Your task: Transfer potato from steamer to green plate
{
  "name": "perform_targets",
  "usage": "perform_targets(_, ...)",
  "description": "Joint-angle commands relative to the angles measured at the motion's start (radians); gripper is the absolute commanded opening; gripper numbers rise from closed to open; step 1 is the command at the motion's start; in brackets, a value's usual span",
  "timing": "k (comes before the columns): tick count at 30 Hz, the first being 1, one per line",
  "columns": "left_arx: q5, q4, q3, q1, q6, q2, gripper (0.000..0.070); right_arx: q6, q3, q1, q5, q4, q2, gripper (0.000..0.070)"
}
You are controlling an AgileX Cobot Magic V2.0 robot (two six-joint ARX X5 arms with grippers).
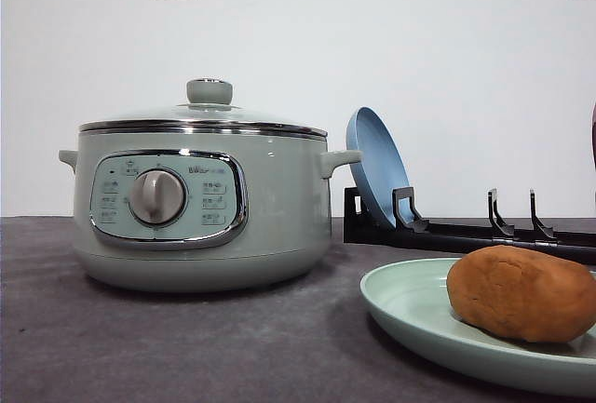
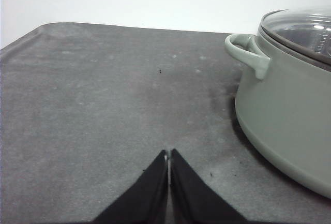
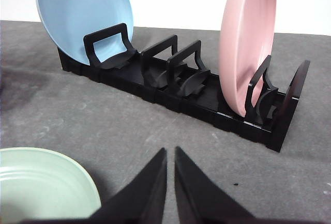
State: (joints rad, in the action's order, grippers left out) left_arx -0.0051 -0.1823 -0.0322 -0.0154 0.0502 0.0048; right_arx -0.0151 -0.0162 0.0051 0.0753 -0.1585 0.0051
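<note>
Potato (image 1: 523, 293) lying on green plate (image 1: 410, 308), plate just right of steamer (image 1: 200, 208) on grey worktop (image 1: 140, 347). Steamer lid on. Transfer looks complete; sensible step now: keep both arms clear, avoid nudging plate. Potato: oval lump, matte orange-brown skin, slightly mottled. Left claw (image 2: 168, 168) closed, empty, over bare worktop beside steamer. Right claw (image 3: 170, 164) almost closed, empty, between plate and black rack (image 3: 186, 87) holding blue plate (image 3: 83, 17) and pink plate (image 3: 248, 43).
</note>
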Motion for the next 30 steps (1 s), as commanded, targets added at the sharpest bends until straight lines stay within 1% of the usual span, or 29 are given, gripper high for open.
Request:
perform_targets(1,-0.003,-0.005,0.02,0.0,-0.008,-0.002,0.0,-0.011,0.005,0.0,-0.001,0.011,-0.002,0.0015)
perform_targets(30,-0.003,-0.005,0.02,0.0,-0.008,-0.002,0.0,-0.011,0.005,0.0,-0.001,0.011,-0.002,0.0015)
